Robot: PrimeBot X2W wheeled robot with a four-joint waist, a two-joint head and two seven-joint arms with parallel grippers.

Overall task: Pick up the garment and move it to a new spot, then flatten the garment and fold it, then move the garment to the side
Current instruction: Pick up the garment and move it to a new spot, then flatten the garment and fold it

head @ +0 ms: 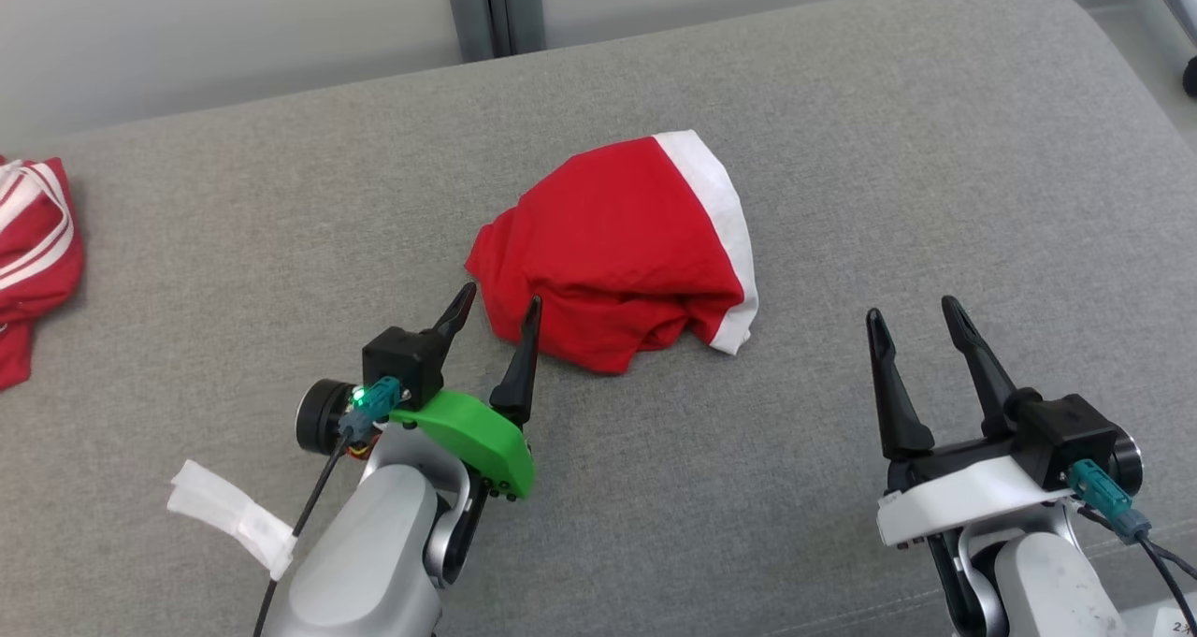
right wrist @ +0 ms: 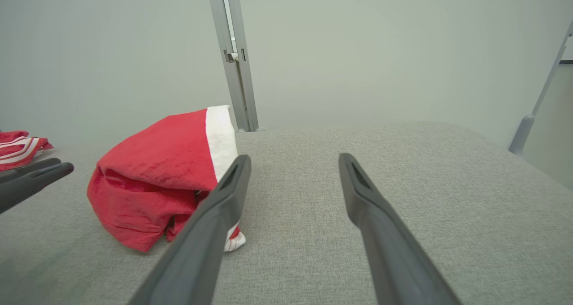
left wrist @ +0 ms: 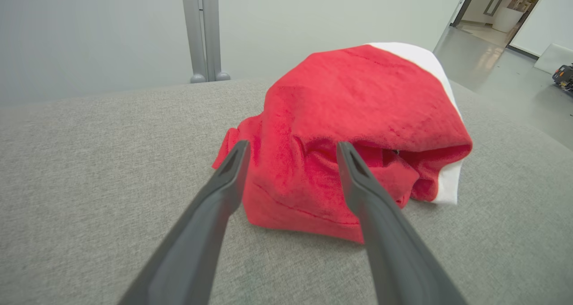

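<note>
1. Red with a white band down its right side, the garment (head: 617, 244) lies as a crumpled, partly doubled-over mound about the middle of the grey upholstered pad (head: 842, 151), well clear of every edge.
2. The mound has no strong long axis. The white band runs from far to near, and loose folds are tucked under along the near side.
3. The left gripper (head: 500, 296) points at the near-left corner of the mound. Its jaws are spread wide and hold nothing. In the head view one fingertip sits right at the cloth's edge, though I cannot tell whether it touches.
4. In the left wrist view the left gripper (left wrist: 293, 144) frames that corner, with the garment (left wrist: 358, 103) directly ahead.
5. The right gripper (head: 912, 308) is also fully open and empty. It hovers over bare pad to the right, apart from the white hem.
6. The left arm is clearly nearer — judging from this, flattening comes next, after the left gripper draws back from the mound.
7. A second red garment with white stripes (head: 33, 235) lies at the pad's left edge — far from both grippers.
</note>
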